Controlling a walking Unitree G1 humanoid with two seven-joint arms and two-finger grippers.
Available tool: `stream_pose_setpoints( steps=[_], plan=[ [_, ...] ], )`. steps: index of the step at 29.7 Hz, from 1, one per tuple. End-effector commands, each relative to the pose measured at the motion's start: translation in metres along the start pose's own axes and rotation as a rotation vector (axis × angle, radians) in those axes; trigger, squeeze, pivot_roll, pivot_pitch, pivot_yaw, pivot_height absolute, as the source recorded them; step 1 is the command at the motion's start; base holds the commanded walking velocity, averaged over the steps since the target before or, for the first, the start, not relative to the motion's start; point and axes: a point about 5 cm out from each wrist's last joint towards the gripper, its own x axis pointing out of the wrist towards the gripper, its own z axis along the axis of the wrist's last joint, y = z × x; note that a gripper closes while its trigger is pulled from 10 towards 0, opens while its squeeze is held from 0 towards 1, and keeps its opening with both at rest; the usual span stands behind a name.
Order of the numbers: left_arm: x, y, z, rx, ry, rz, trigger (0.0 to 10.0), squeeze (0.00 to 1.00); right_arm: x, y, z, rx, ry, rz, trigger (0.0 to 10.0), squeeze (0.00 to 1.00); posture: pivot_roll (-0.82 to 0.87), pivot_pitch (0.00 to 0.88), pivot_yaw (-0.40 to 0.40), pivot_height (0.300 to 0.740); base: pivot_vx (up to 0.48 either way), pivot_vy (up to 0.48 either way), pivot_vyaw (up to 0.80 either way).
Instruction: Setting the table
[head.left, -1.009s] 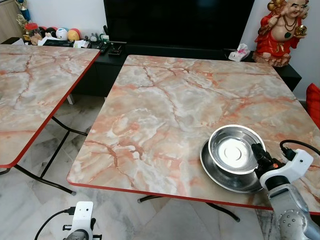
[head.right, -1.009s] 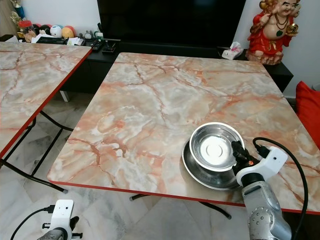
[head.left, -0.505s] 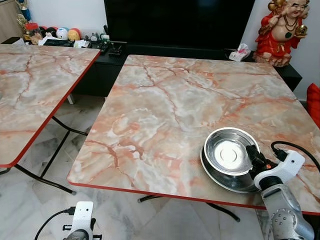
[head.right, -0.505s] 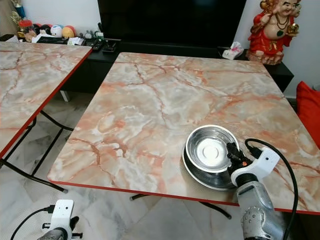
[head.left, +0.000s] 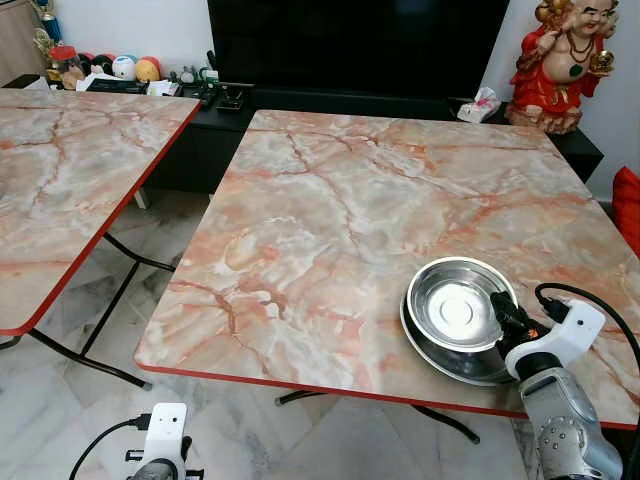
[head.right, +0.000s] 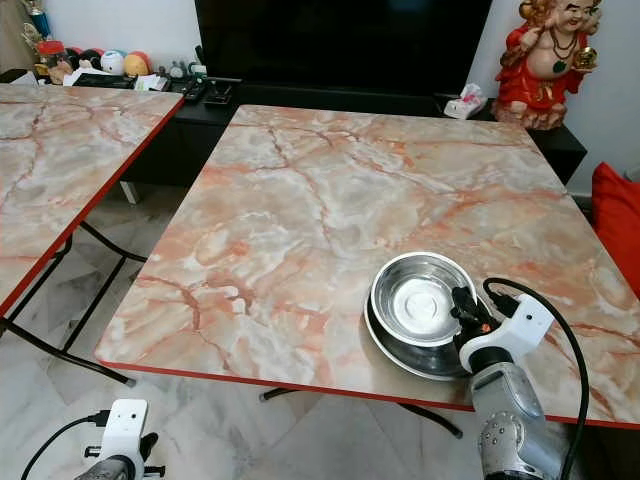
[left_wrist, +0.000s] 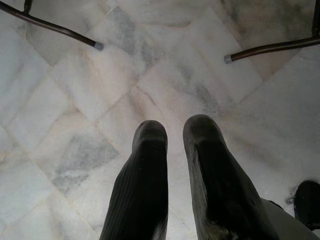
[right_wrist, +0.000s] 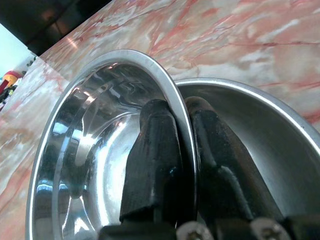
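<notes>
A shiny steel bowl (head.left: 452, 305) sits tilted inside a larger steel plate (head.left: 430, 347) near the front right corner of the marble table (head.left: 340, 220). My right gripper (head.left: 503, 318) is shut on the bowl's near right rim, one finger (right_wrist: 152, 150) inside the bowl and the other finger (right_wrist: 220, 160) outside it, over the plate (right_wrist: 260, 130). In the right wrist view the bowl (right_wrist: 95, 145) leans up off the plate. My left gripper (left_wrist: 172, 142) hangs low over the pale floor, its two fingers close together with nothing between them.
A second marble table (head.left: 60, 170) stands to the left, with a gap of tiled floor (head.left: 110, 300) between. A black TV cabinet (head.left: 330, 100) with small clutter runs along the back. A red figurine (head.left: 565, 60) stands at the back right, a red cushion (head.left: 628, 205) at the right edge.
The right gripper has pulled slightly left and nearer with the bowl, which has settled lower into the plate. The left arm has stayed where it was.
</notes>
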Motion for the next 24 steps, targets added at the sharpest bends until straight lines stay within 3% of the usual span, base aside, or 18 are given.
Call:
stream_pose_setpoints(
  steps=[1, 24],
  plan=[
    [0.000, 0.000, -0.002, 0.001, 0.019, -0.002, 10.0, 0.00, 0.001, -0.002, -0.001, -0.005, 0.004, -0.017, 10.0, 0.00, 0.04, 0.000, -0.034, 0.740, 0.000, 0.000, 0.00],
    [0.000, 0.000, -0.002, 0.003, 0.017, -0.002, 10.0, 0.00, -0.001, -0.013, 0.007, -0.013, -0.021, -0.063, 10.0, 0.00, 0.04, 0.000, -0.032, 0.740, 0.000, 0.000, 0.00]
  ],
)
